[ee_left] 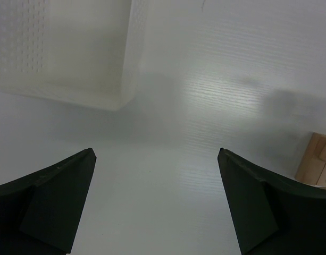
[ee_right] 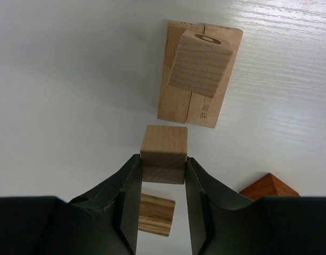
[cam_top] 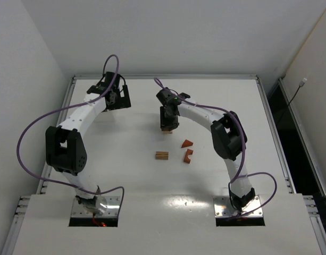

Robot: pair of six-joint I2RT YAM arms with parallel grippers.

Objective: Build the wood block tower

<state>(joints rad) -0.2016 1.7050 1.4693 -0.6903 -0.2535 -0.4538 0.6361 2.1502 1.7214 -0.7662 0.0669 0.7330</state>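
The left gripper hung with its jaws spread wide and nothing between them. It was over the bare table, near the corner of a white perforated tray. A bit of tan wood showed at the far right edge of its wrist view.

Toward the middle, the right gripper pinched a tan cube between its fingers, off the table and just short of the tower. The tower was two tan bars lying side by side with a top cube resting on them. Between the fingers, behind the held cube, a striped tan block lay on the table. To the right sat a reddish-brown wedge. From above, a second reddish-brown piece lay just beside the wedge — both apart from the tower.
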